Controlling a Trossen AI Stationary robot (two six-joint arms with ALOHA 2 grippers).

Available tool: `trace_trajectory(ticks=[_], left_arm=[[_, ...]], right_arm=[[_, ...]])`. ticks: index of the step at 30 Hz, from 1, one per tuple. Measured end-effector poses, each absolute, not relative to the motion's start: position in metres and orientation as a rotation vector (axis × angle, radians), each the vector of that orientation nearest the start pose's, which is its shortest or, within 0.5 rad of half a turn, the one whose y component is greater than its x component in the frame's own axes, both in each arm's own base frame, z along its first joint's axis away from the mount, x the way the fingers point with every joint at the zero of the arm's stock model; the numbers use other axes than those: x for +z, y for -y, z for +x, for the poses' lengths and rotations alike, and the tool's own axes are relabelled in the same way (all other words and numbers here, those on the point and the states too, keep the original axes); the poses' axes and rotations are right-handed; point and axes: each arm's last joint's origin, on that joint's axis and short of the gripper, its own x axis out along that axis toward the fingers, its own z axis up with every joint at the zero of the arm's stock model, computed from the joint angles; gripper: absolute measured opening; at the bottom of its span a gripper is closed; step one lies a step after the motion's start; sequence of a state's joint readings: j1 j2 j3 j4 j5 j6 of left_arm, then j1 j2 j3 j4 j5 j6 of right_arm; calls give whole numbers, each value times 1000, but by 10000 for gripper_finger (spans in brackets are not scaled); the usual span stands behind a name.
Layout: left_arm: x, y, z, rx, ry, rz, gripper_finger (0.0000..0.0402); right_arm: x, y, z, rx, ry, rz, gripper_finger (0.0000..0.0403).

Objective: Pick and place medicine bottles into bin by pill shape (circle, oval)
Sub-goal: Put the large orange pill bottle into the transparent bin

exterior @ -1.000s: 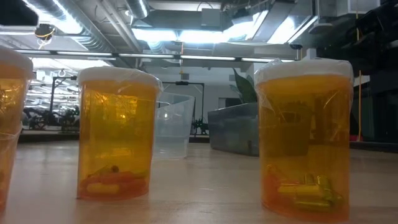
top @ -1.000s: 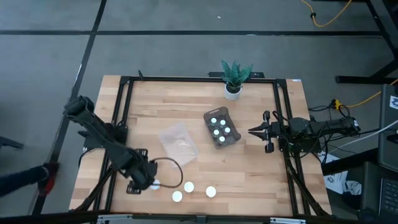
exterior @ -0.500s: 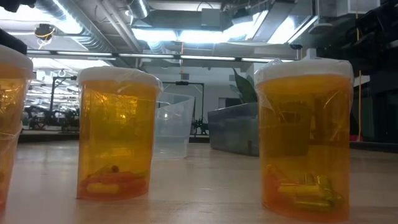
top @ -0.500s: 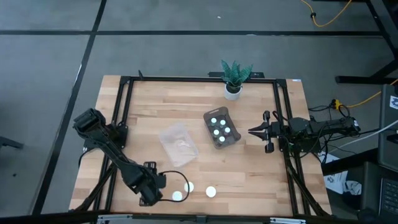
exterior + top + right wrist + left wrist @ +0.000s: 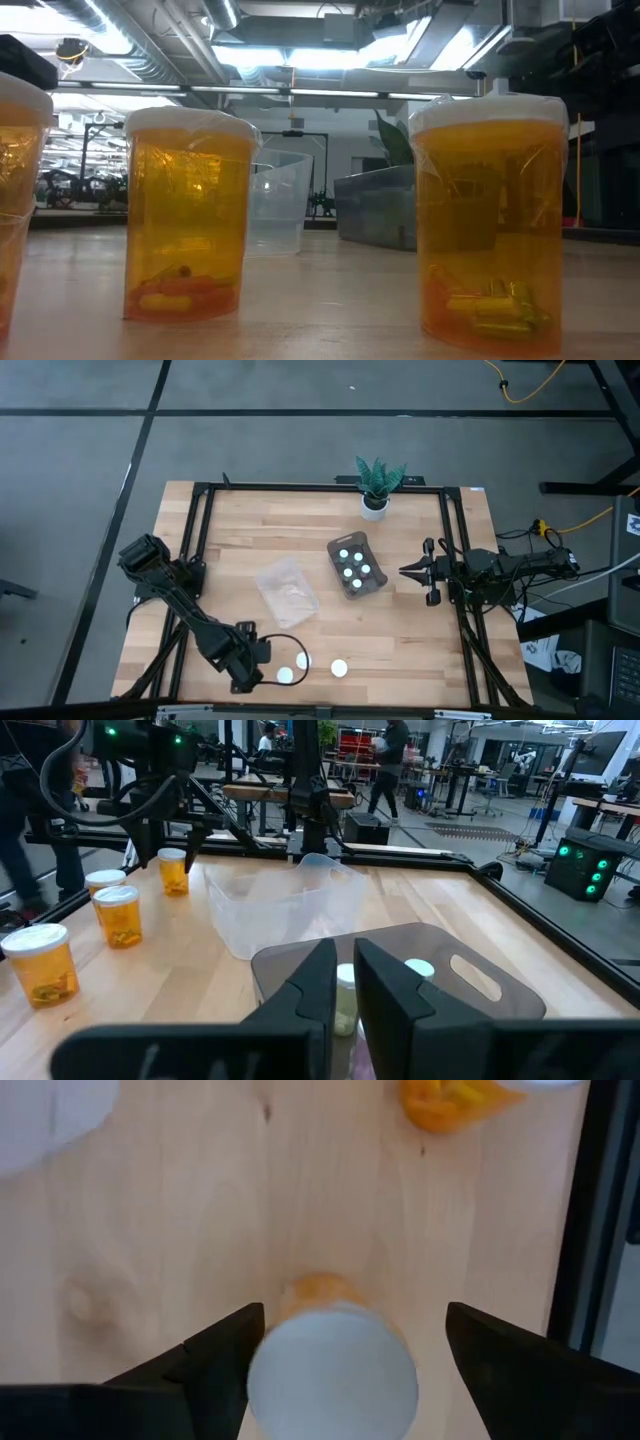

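Four amber bottles with white caps stand near the table's front edge. In the high view three show; the leftmost is hidden under my left gripper. In the left wrist view that bottle stands upright between the open fingers of my left gripper, which point down on either side of its cap. I cannot tell whether they touch it. The dark grey tray holds several small white-capped bottles. The clear tray lies left of it. My right gripper is shut, just right of the dark tray.
A potted green plant stands at the table's far edge. A black frame runs round the tabletop. A dark cable loops over the wood by the left gripper. Bare wood lies between the trays and the amber bottles.
My left gripper has gone toward the table's right and near edges, to stand over the leftmost amber bottle, which showed beside it before and is now hidden under it in the high view. No bottle has moved.
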State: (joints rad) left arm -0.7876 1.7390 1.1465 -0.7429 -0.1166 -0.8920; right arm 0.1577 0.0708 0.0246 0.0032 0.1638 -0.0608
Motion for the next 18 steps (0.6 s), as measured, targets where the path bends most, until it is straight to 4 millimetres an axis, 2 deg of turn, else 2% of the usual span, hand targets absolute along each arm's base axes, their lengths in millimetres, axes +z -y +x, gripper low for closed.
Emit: trace_trajectory(ticks=[5, 11, 18], left_arm=[[183, 227, 230, 7, -1342, -168, 287], [183, 226, 230, 27, -1345, -193, 241], [183, 223, 228, 123, -1443, -355, 182]], right_arm=[[167, -11, 100, -5, -43, -68, 43], [167, -11, 100, -5, -43, -68, 43], [167, -11, 100, -5, -42, -68, 43]])
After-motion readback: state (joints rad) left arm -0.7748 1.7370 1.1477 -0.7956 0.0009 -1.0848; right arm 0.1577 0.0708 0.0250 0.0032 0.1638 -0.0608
